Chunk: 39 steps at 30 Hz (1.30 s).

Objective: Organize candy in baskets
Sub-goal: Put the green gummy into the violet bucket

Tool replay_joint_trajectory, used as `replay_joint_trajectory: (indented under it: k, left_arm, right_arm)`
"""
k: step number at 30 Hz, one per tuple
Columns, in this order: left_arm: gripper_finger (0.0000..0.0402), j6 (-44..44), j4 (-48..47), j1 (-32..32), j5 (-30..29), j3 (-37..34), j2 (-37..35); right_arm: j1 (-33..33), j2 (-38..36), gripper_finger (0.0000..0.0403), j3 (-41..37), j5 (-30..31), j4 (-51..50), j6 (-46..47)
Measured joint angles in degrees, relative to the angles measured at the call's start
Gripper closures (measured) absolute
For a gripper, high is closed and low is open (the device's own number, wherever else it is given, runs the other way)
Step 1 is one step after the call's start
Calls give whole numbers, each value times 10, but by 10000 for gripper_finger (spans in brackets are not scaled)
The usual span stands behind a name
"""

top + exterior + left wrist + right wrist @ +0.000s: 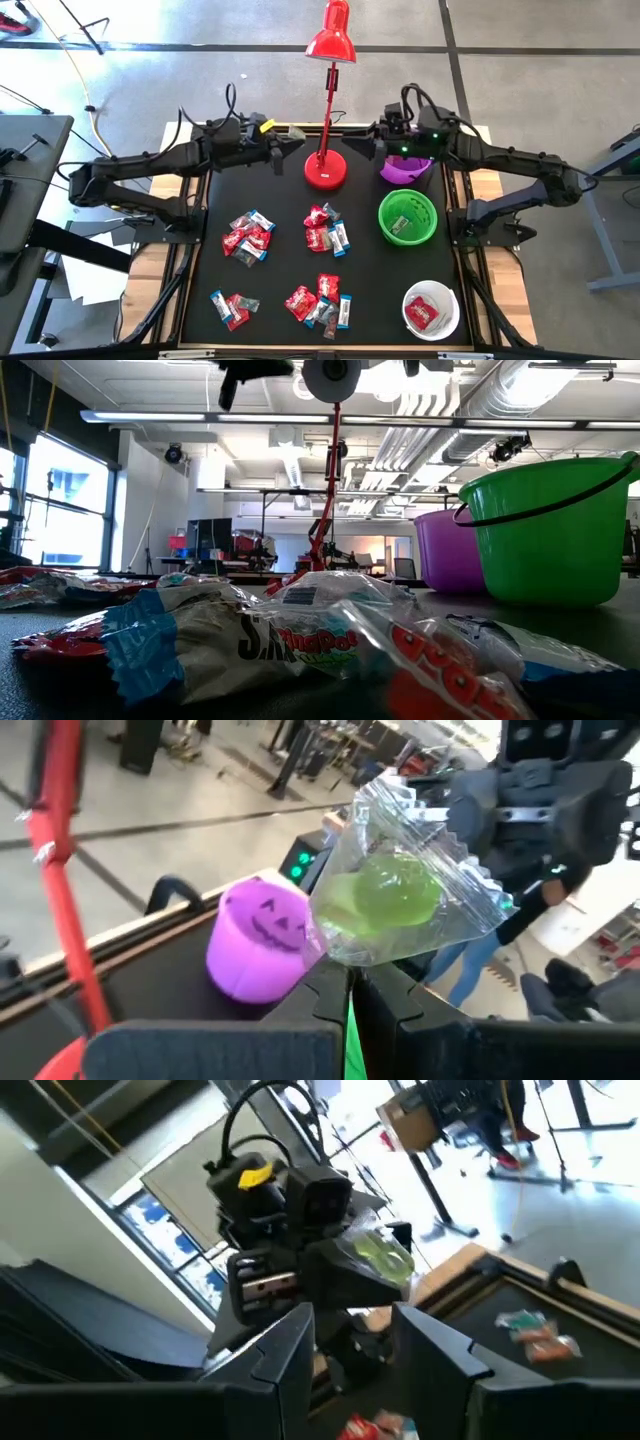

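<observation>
above the table's back edge, your left gripper point(350, 982) pinches a clear-wrapped green candy point(395, 892) toward the spread right gripper point(350, 1335), probably for a handover near the purple basket point(405, 168).

Baskets: three — one purple point(405, 168), one green point(407, 217), one white point(431, 310).
Candy clusters lying loose on the black mat: four — point(248, 236), point(326, 230), point(232, 306), point(320, 301); single pieces overlapping too closely for an exact count.
Clear-wrapped green sweet point(395, 895): one.
Red desk lamp point(328, 100): one.
Robot arms: two.
</observation>
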Motion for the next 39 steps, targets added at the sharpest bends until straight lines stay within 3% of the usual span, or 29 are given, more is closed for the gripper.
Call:
replay_joint_trajectory:
  k: [12,21,31,39]
  left_arm:
    - [401,76,-5,-43,-24,117,78]
    - [401,81,-23,-63,12,182,138]
    - [401,79,-19,-64,29,203,152]
    - [401,70,-20,-64,24,203,153]
  right_arm:
    - [2,0,272,0,11,13,-19]
    - [2,0,272,0,26,13,-48]
    - [20,0,267,0,22,3,-139]
    - [21,1,217,0,20,6,-139]
